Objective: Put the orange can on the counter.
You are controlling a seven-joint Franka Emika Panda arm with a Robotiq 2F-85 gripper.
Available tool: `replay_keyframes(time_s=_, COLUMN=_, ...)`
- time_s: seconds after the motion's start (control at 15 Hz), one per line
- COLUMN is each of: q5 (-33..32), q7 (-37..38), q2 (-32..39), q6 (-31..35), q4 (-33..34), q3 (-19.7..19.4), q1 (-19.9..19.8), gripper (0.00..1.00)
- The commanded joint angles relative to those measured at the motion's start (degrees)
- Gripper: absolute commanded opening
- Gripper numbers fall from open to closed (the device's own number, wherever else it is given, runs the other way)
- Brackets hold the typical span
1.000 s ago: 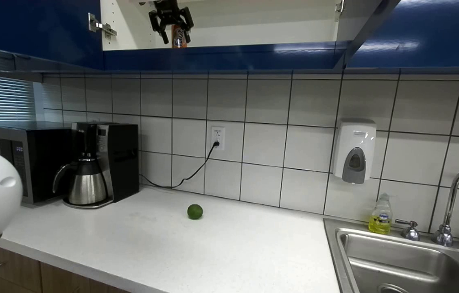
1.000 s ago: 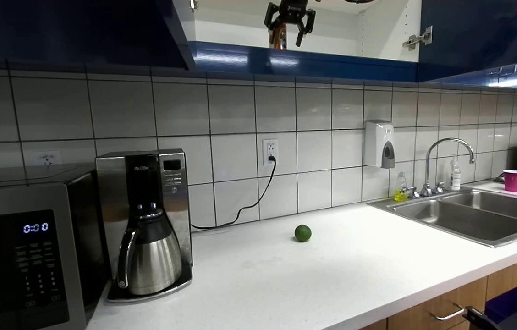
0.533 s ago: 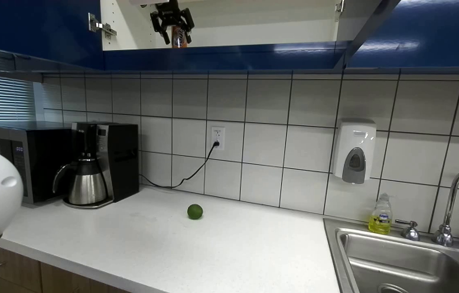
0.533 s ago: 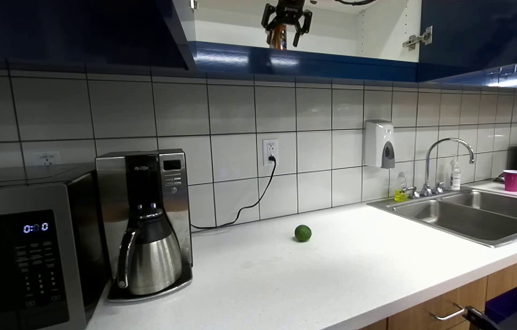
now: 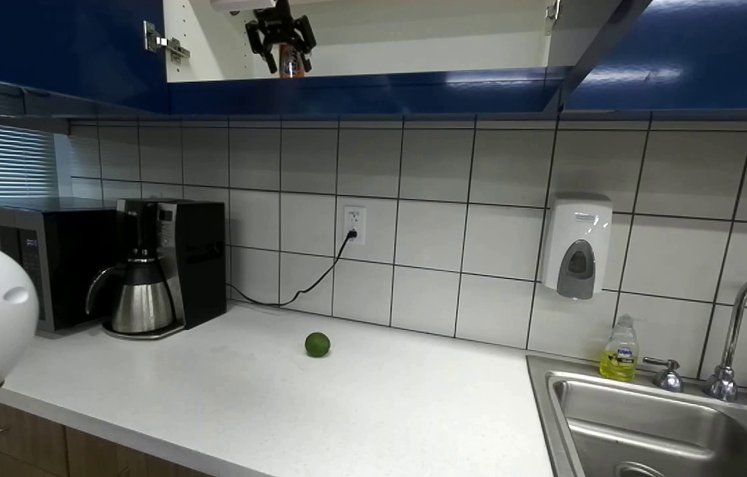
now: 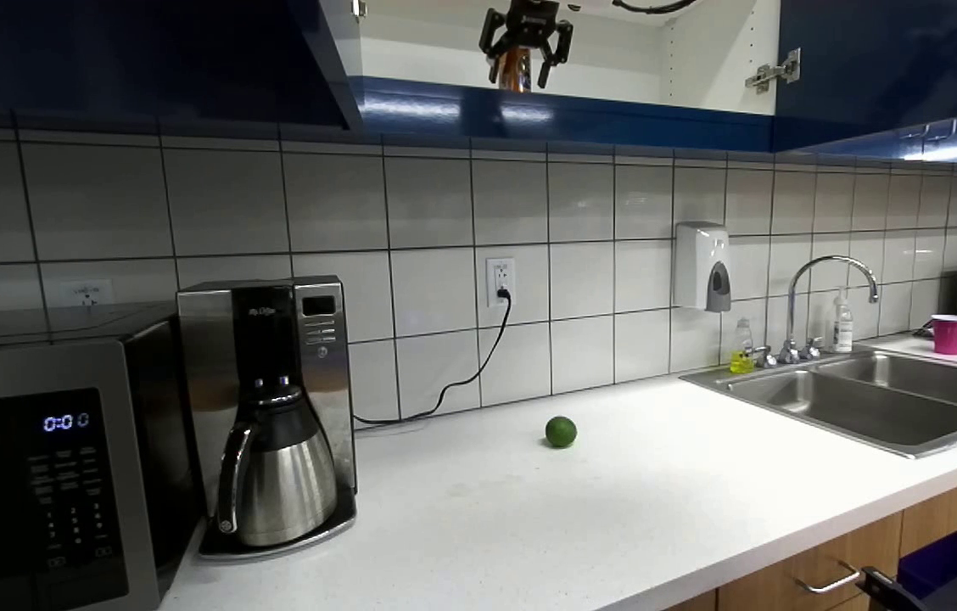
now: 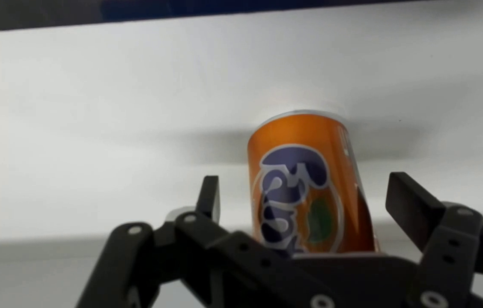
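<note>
The orange can (image 7: 297, 141) stands upright on the shelf of the open upper cabinet. It shows in both exterior views, small and partly covered by the fingers and the shelf lip (image 5: 291, 61) (image 6: 515, 71). My gripper (image 7: 304, 188) is open, pointing down, with one finger on each side of the can. In the wrist view both fingers stand apart from the can, with gaps on both sides, and the gripper body hides its upper end. The gripper also shows in both exterior views (image 5: 290, 68) (image 6: 518, 81). The off-white counter (image 5: 281, 404) lies below the cabinet.
A green ball (image 5: 317, 344) sits on the counter. A coffee maker (image 5: 201, 265) and microwave (image 6: 139, 407) stand at one end, the steel sink (image 6: 860, 399) at the other. The blue shelf lip (image 5: 373, 95) and open cabinet doors (image 5: 55, 53) border the cabinet opening.
My gripper has shifted slightly, leftward in an exterior view, so the can sits more between the open fingers. The can has not moved.
</note>
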Motion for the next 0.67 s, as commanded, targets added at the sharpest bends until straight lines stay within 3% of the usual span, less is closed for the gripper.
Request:
replay_keyframes(time_s=0.0, q5=-1.9, q7=2.2, q2=1.6, q6=0.1, q4=2.4, q3=0.1, q1=0.5, gripper=1.0)
replay_keyframes(time_s=0.07, q5=-2.0, q7=2.3, q2=1.8, q6=0.1, q4=2.6, q3=0.1, q1=0.6, gripper=1.0)
replay_keyframes(time_s=0.13, q5=-2.2, q7=2.4, q2=2.0, q6=0.1, q4=2.7, q3=0.1, q1=0.6, gripper=0.75)
replay_keyframes(time_s=0.27, q5=-2.3, q7=2.5, q2=2.3, q6=0.2, q4=3.0, q3=0.1, q1=0.7, gripper=0.68)
replay_keyframes(time_s=0.47, q5=-2.3, q7=2.4, q2=2.7, q6=0.3, q4=3.2, q3=0.1, q1=0.8, gripper=0.42)
replay_keyframes(time_s=0.6, q5=-2.3, q7=2.4, q2=3.0, q6=0.4, q4=3.5, q3=0.1, q1=0.9, gripper=0.38)
